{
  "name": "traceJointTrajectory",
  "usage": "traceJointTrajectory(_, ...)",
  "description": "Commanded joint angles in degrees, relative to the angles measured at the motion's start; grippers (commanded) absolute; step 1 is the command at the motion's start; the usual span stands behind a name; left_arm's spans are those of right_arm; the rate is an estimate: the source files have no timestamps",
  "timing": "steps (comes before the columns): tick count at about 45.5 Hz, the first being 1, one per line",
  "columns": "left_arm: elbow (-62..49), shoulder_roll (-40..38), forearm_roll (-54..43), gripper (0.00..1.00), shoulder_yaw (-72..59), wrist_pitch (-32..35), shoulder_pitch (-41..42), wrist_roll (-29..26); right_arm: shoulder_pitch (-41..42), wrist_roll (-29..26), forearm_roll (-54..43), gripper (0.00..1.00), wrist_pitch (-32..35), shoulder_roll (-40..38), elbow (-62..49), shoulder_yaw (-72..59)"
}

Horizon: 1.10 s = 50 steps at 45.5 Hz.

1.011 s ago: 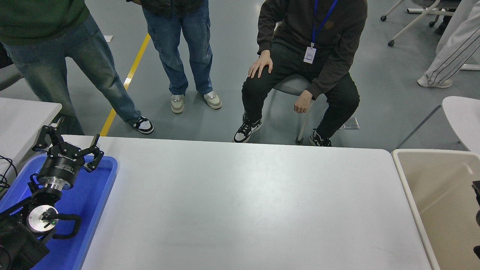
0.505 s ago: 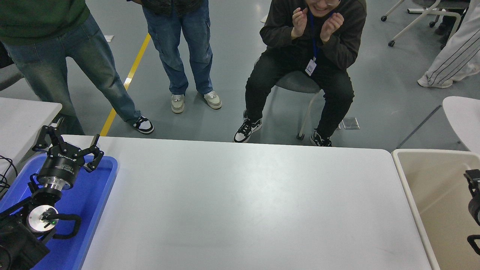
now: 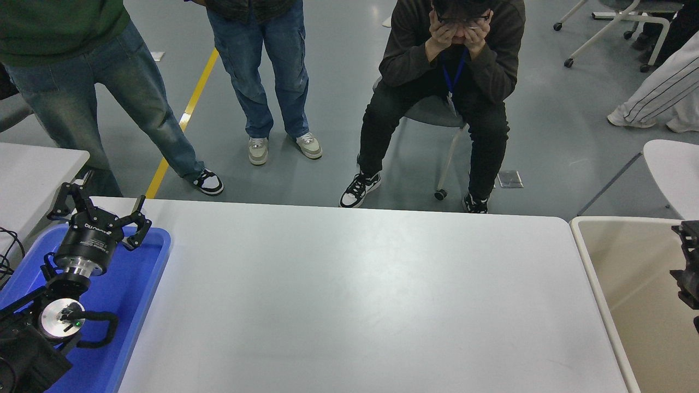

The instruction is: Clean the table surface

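The table surface, a wide matte white top with rounded corners, filled the middle of the view and carried no loose item that could be seen; only faint smudges and reflected light showed on it. Everything else is placed against it. At its left end sat a blue plastic tray, partly overlapping the table's left edge, probably a holding place for things lifted off the top. Over that tray hung the left gripper, fingers spread wide and holding nothing, its arm coming from the near-left corner; a parked pose, judged from its distance from the working area. Off the table's right end stood a beige bin, rim just beside the table edge, likely placed there so that items swept or carried off would drop in easily. Above the bin, at the far right, only a sliver of the right gripper showed; whether its fingers were apart or together could not be told, nor whether it held anything. Beyond the table's far edge a seated person leaned forward with hands to the face, and two standing people in jeans waited well clear of the top. Judged from the bare surface, the clearing looked largely done.
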Motion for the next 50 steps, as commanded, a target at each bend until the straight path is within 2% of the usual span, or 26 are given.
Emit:
traceJointTrajectory(1,0.00,0.00,0.00,1.00,0.00,0.00,0.00,0.00,1.85,0.25,1.00,0.99,4.55,-0.89,6.73,8.09)
traceJointTrajectory(9,0.00,0.00,0.00,1.00,0.00,0.00,0.00,0.00,2.64,0.60,0.91,0.99,2.88,-3.61,20.53,8.88)
traceJointTrajectory(16,0.00,0.00,0.00,1.00,0.00,0.00,0.00,0.00,3.17,2.70,0.64,0.99,1.03,-4.05,27.66,12.57)
traceJointTrajectory(21,0.00,0.00,0.00,1.00,0.00,0.00,0.00,0.00,2.99,6.92,0.38,0.99,0.24,-3.70,30.91,15.73)
traceJointTrajectory(27,0.00,0.00,0.00,1.00,0.00,0.00,0.00,0.00,3.26,11.14,0.29,0.99,-3.89,-2.83,32.14,18.37)
traceJointTrajectory(31,0.00,0.00,0.00,1.00,0.00,0.00,0.00,0.00,3.35,13.33,0.21,0.99,-3.72,-1.69,32.58,18.55)
traceJointTrajectory(35,0.00,0.00,0.00,1.00,0.00,0.00,0.00,0.00,2.99,21.93,-0.32,0.99,-3.10,-0.80,33.90,17.24)
traceJointTrajectory(37,0.00,0.00,0.00,1.00,0.00,0.00,0.00,0.00,3.43,24.50,-0.41,0.99,-3.01,-0.63,34.08,16.44)
traceJointTrajectory(50,0.00,0.00,0.00,1.00,0.00,0.00,0.00,0.00,3.26,23.63,-0.06,0.99,-6.61,3.33,39.70,14.07)
